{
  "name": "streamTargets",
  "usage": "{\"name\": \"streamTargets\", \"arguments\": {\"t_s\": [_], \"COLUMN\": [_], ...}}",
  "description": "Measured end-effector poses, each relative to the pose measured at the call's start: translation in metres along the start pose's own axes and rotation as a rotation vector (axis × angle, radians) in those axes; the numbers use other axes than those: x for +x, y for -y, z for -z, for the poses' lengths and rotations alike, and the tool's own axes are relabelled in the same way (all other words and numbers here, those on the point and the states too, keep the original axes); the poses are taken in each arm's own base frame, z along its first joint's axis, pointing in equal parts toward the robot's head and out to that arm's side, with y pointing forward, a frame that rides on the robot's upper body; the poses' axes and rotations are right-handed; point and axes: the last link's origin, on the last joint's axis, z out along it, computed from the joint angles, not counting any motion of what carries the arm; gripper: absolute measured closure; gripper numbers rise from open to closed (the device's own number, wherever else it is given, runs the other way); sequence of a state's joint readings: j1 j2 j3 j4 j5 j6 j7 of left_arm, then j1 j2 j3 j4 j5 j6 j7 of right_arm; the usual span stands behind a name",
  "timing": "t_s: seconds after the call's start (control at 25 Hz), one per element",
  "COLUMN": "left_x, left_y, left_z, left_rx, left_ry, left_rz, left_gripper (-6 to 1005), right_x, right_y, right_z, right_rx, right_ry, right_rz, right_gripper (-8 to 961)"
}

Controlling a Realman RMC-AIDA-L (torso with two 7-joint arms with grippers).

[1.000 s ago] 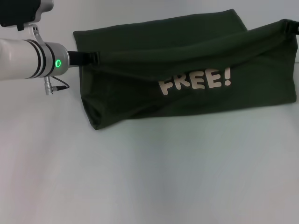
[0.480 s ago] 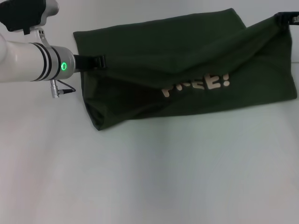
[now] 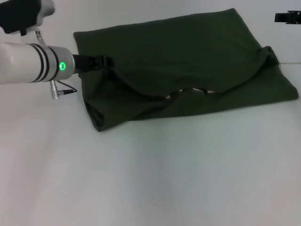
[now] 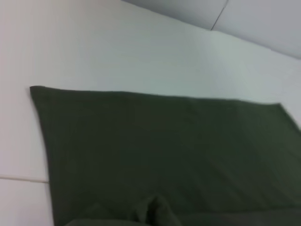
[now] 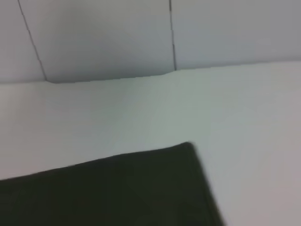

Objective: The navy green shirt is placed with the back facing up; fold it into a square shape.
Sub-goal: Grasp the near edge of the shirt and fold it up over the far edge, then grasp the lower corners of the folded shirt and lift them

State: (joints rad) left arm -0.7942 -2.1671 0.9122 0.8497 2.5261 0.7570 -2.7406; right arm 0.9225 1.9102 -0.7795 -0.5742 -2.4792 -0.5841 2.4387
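Fold laid over, left edge being let go.
Left gripper (image 3: 104, 61) releases the olive-green T-shirt (image 3: 188, 52); right gripper (image 3: 287, 18) clear, fingers unreadable. Risk: pulling drags the fold askew.

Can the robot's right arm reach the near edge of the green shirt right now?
Probably yes. The right gripper sits just past the far right corner of the navy green shirt, apart from it, and nothing stands between it and the cloth on the white table.

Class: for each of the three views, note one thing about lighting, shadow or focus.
Head view: even light, a soft shadow along the navy green shirt's near edge; left gripper blurred. Left wrist view: shirt hem soft-edged. Right wrist view: shirt corner blurred, wall seams clearer.
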Motion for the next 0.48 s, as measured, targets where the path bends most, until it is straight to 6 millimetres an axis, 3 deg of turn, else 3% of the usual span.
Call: {"name": "streamTargets", "arguments": {"t_s": [0.12, 0.36, 0.44, 0.48], "left_x": [-0.004, -0.025, -0.031, -0.046], "left_y": [0.009, 0.035, 0.040, 0.049], "left_z": [0.010, 0.037, 0.042, 0.049], "left_rx": [-0.054, -0.244, -0.280, -0.327], "left_ry": [-0.020, -0.011, -0.003, 0.009], "left_rz": [0.068, 0.192, 0.193, 0.161], "left_gripper": [506, 467, 454, 447], "right_x": [0.008, 0.059, 0.076, 0.083], "right_y": [0.010, 0.030, 0.037, 0.039], "right_z": [0.014, 0.050, 0.064, 0.070], "right_rx": [-0.075, -0.292, -0.363, -0.387], "right_ry": [-0.020, -0.063, -0.060, -0.055], "right_rz": [-0.096, -0.297, -0.359, -0.383], "right_gripper": [439, 234, 243, 247]}}
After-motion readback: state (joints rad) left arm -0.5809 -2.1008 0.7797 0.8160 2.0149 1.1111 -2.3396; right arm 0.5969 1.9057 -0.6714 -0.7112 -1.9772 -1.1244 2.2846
